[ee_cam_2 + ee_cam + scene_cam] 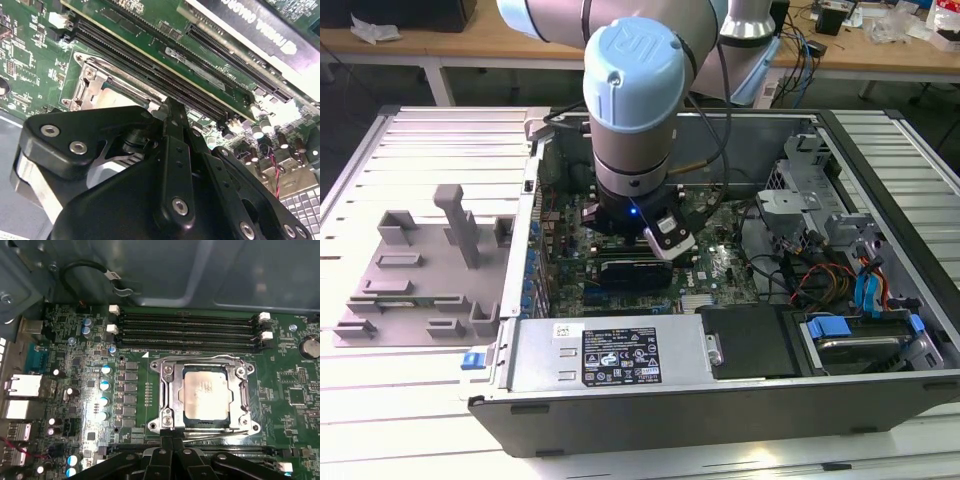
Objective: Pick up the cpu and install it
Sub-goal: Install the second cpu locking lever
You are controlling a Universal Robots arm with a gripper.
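The cpu [207, 392] sits flat inside its socket frame [167, 395] on the motherboard [75, 360]; my jaws hang pinched together, empty, beside the frame's edge.

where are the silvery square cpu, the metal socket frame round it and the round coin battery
silvery square cpu [206, 394]: first wrist view, middle of its metal top plate
metal socket frame [169, 392]: first wrist view, the side bar beside the cpu
round coin battery [310, 347]: first wrist view, centre of its face

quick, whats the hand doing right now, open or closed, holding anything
Hand: closed, fingers together and holding nothing, just beside the motherboard socket, where the cpu already sits.
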